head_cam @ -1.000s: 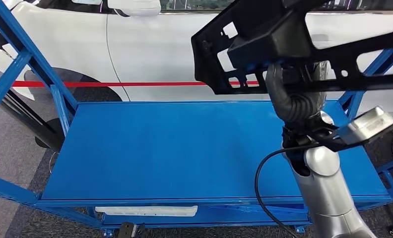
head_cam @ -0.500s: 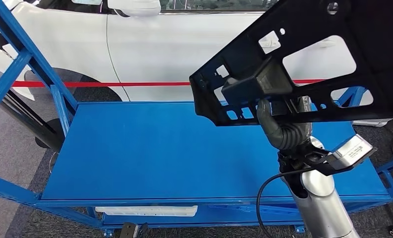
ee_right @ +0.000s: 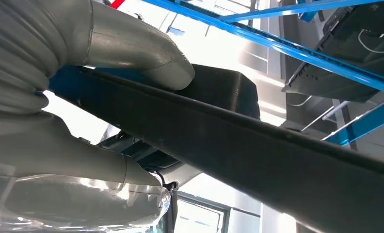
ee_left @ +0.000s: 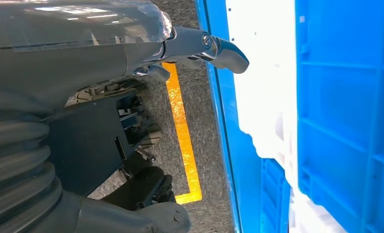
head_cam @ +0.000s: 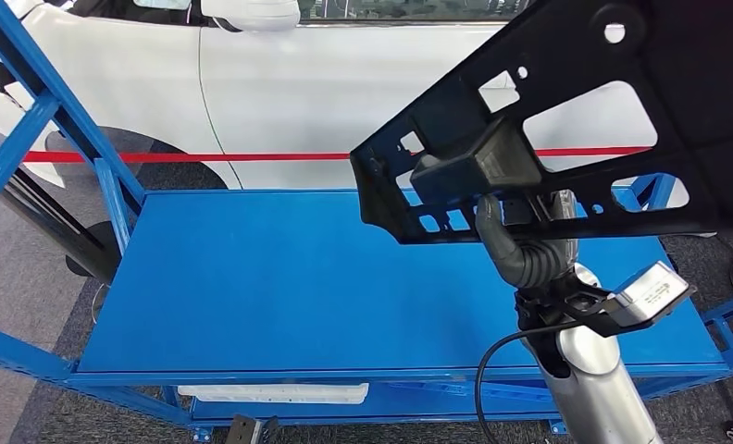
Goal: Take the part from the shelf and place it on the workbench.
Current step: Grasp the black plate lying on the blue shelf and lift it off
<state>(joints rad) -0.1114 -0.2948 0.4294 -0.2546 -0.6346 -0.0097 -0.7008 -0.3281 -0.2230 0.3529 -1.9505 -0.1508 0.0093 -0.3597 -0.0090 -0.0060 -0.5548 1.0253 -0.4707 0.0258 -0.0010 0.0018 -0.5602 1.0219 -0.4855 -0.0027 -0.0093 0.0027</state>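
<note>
From my head view, my right hand (head_cam: 529, 242) grips one part (head_cam: 566, 120), a large black plastic panel with a flat face pierced by several cut-outs and small round holes, a ribbed edge with a row of square openings, and a boxy block jutting out near my grasp. It is held tilted in the air, above the right half of the blue shelf (head_cam: 279, 277) and clear of its surface. There is one silver arm (head_cam: 594, 379) rising from below with a black cable looping beside it. Behind the shelf stands one white car (head_cam: 279, 83), with one red line (head_cam: 159, 156) running across it. A white piece (head_cam: 272, 393) lies on the level below.

In my left wrist view, my left hand (ee_left: 132, 58) hangs with its dark fingers (ee_left: 219, 48) held out and nothing between them. Beside it are a blue frame (ee_left: 219, 121), blue crates (ee_left: 345, 97) and one yellow floor line (ee_left: 183, 131) on grey carpet.

In my right wrist view, my thumb (ee_right: 146, 53) presses on top of the part's black edge (ee_right: 258, 155), and the fingers close under it. Blue beams (ee_right: 296, 43) cross overhead.
</note>
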